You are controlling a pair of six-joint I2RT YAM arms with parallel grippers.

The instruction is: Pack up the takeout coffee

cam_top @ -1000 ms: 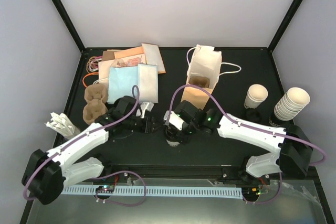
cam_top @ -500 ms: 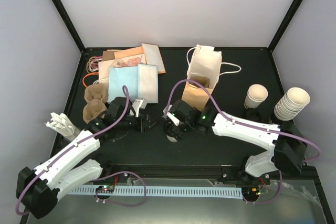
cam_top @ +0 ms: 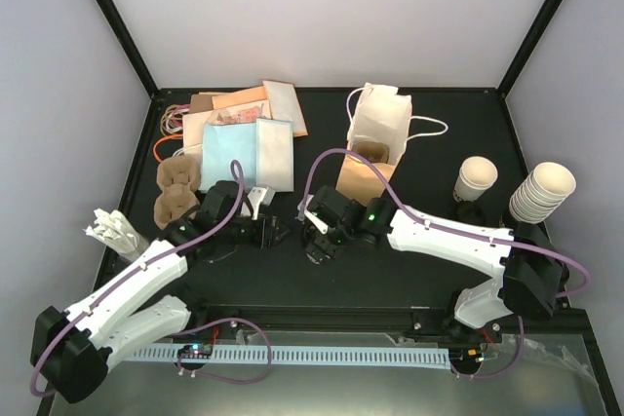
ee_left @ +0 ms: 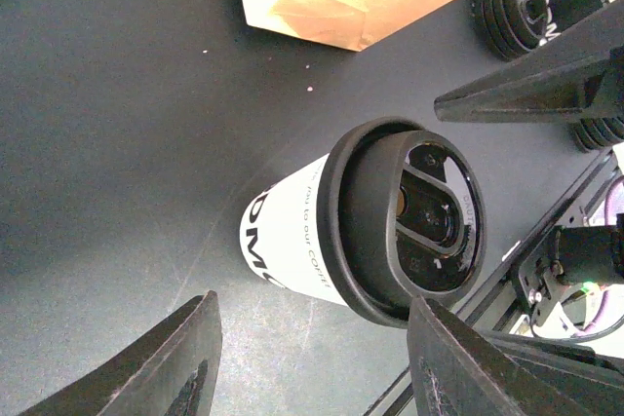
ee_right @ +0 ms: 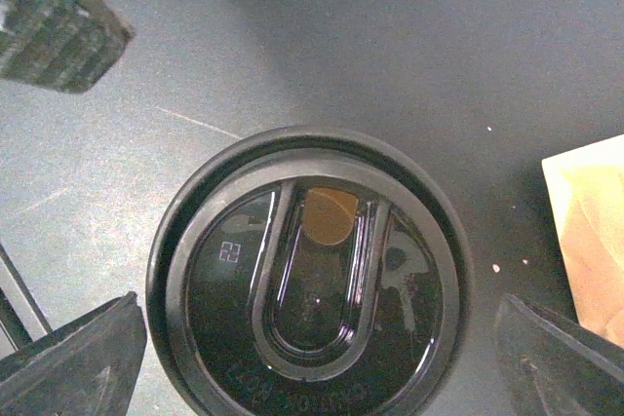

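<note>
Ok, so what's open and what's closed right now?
takeout coffee: upright, lid on, not held
left gripper: open, holding nothing
right gripper: open, above the coffee
paper bag: upright, top open
single cream cup: upright, no lid
stacked cups: nested, no lid

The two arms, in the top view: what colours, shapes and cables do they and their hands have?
The left arm and right arm have white, rounded shells with black joints. A purple cable loops along each one to its wrist. The left hand and right hand are black, each with two tapering fingers. A small green light glows near the right wrist.
</note>
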